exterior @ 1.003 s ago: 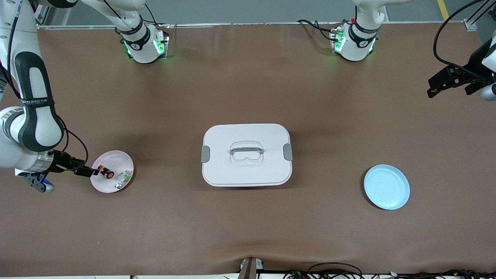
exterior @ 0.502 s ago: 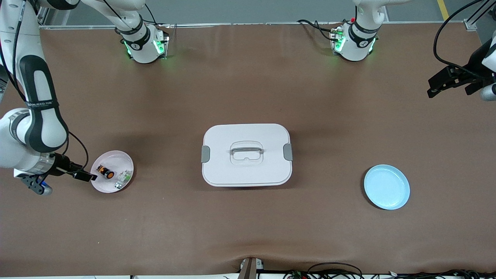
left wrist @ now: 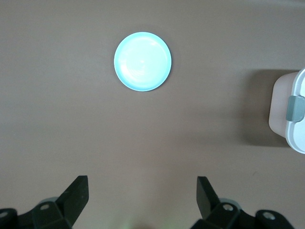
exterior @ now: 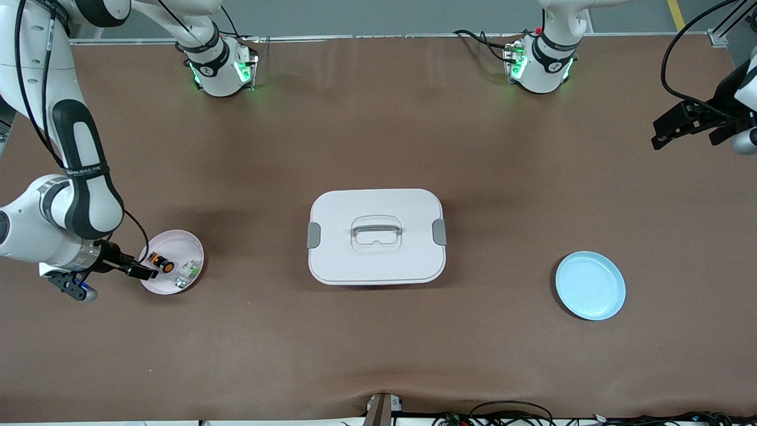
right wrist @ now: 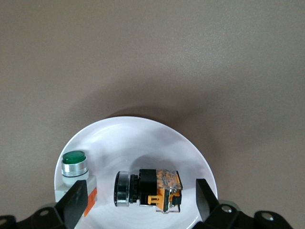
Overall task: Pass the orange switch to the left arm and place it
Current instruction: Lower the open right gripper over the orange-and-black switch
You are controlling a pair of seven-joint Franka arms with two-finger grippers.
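Hovering low at the right arm's end of the brown tabletop (exterior: pixel 378 355), the right pincer (exterior: pixel 137 271) sits at the rim of a round pale pink plate (exterior: pixel 188 246), fingers spread apart with nothing between them.

On that plate lies the orange switch (exterior: pixel 161 262), a tiny black cylindrical push-button with orange cap and orange marks, on its side. In the right wrist view the switch (right wrist: pixel 148 188) rests between the two spread fingertips (right wrist: pixel 75 206) without touching either. A small green-and-white push-button component (exterior: pixel 188 271) shares the plate, just beside the switch and toward the box.

At mid-tabletop stands the large white rounded-rectangular plastic box (exterior: pixel 377 236), grey latches on both short sides, recessed grey handle on top. It is well apart from both plates.

Toward the left arm's end lies a round light blue plate (exterior: pixel 590 286), slightly nearer to the front camera than the box.

At the left arm's end, the left pincer (exterior: pixel 680 126) waits up in the air over bare tabletop, fingers wide apart and holding nothing; its wrist view looks down on the blue plate (left wrist: pixel 143 61) and a corner of the box (left wrist: pixel 288 112).
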